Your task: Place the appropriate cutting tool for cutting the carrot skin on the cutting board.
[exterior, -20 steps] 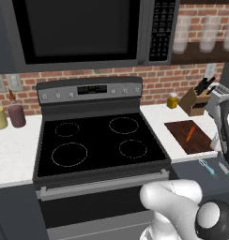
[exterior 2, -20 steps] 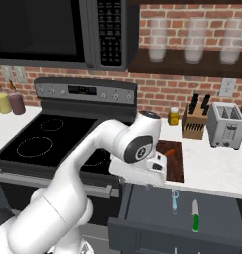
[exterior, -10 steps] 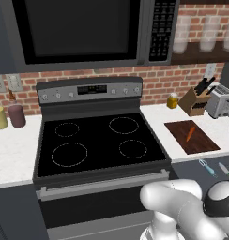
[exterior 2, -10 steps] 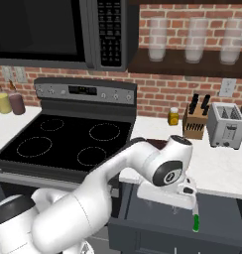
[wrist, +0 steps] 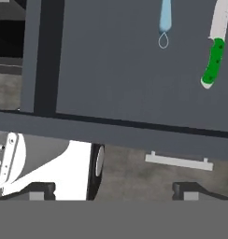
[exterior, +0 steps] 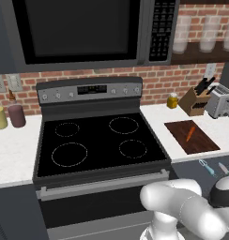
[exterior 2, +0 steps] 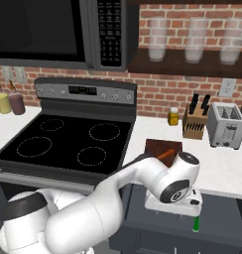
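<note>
Seemingly, the reach for the peeler is in hand: ahead of the gripper, which is open and empty, it must be approached and grasped.

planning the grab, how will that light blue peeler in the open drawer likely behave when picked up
The peeler looks slim and small, so probably light and stiff. It lies flat on the smooth drawer floor, so it may skid if nudged rather than roll. The green-handled knife lies apart from it, so a careful grab should not disturb it.
</note>
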